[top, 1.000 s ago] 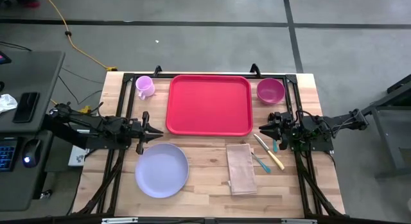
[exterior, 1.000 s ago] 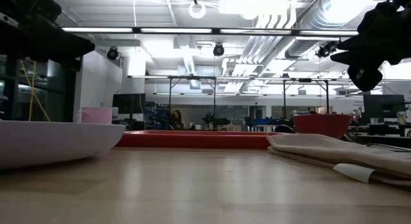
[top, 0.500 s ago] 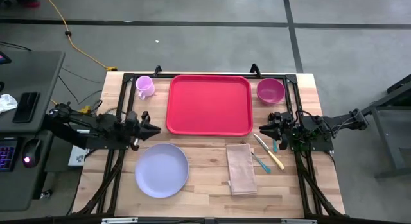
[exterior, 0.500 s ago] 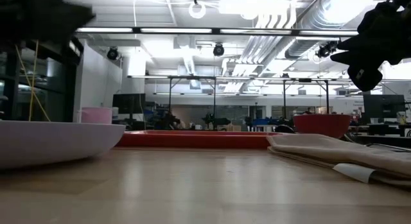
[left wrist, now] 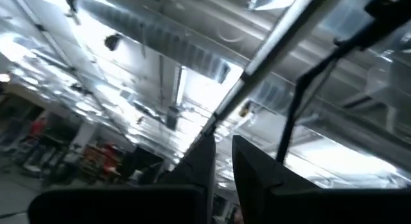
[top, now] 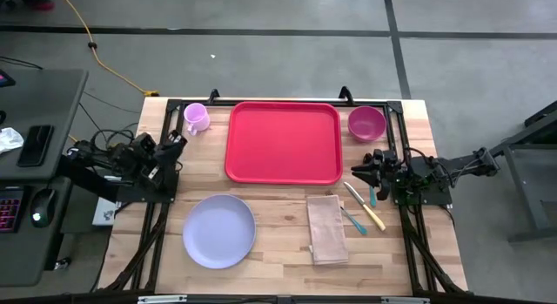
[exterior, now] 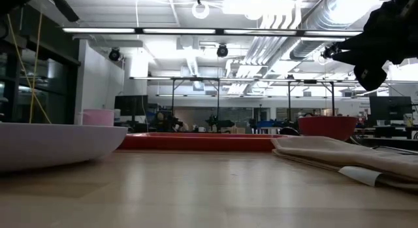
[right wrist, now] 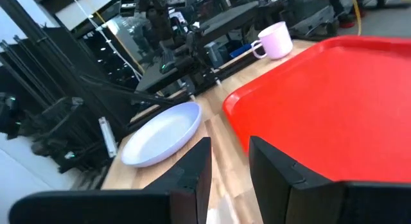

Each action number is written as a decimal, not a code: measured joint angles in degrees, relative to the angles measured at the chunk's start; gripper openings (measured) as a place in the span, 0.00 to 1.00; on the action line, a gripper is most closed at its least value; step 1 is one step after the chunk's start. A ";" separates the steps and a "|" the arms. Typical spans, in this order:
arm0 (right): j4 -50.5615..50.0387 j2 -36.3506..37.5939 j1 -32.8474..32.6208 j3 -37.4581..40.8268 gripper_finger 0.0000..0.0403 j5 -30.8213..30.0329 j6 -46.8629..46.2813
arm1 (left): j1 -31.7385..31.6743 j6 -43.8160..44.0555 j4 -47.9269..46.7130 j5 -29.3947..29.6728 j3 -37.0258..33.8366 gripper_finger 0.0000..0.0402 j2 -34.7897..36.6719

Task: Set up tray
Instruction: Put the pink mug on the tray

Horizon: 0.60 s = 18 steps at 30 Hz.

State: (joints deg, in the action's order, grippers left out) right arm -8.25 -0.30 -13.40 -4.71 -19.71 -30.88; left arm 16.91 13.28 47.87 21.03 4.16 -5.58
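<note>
**Inspector:** Location of the tray (top: 283, 142)?

**Assistant:** It lies flat at the back middle of the wooden counter (top: 278, 239), nothing on it. A pink mug (top: 196, 118) stands just off its left side, and a magenta bowl (top: 366, 123) just off its right side, near the back right corner.

**Inspector:** The front of the counter?

**Assistant:** A round lavender plate (top: 218, 231) sits front left, apart from the tray. A folded beige napkin (top: 326, 228) lies front centre-right. Beside it to the right are pieces of cutlery (top: 363, 208), one with a pale yellow handle and one with a teal handle, lying at an angle.

**Inspector:** Left arm?

**Assistant:** The left gripper (top: 177, 142) is raised at the left edge of the counter, tilted upward; its wrist view shows mostly ceiling. Its fingers (left wrist: 253, 174) stand a narrow gap apart with nothing between them.

**Inspector:** Right arm?

**Assistant:** The right gripper (top: 357, 171) hangs above the counter just off the tray's front right corner, over the cutlery and pointing toward the tray. Its fingers (right wrist: 279, 169) are parted and empty.
</note>
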 joint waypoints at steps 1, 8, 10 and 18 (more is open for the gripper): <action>-0.02 0.00 0.01 0.00 0.21 -0.87 0.83 | 0.00 0.00 -0.15 1.11 0.00 0.21 -0.02; 0.00 -0.02 0.01 0.00 0.21 -5.00 1.34 | -0.01 1.96 -20.08 8.85 7.25 0.21 -1.08; 0.10 -0.01 0.00 0.00 0.21 -5.48 1.34 | 0.00 2.93 -28.65 12.23 11.97 0.21 -2.76; 0.44 -0.02 -0.01 0.00 0.21 -5.71 1.34 | -0.01 3.06 -56.52 25.03 33.56 0.21 -12.93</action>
State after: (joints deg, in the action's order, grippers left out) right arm -7.81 -0.31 -13.41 -4.71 -25.41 -29.54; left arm 16.89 16.34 -8.65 46.06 37.72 -18.51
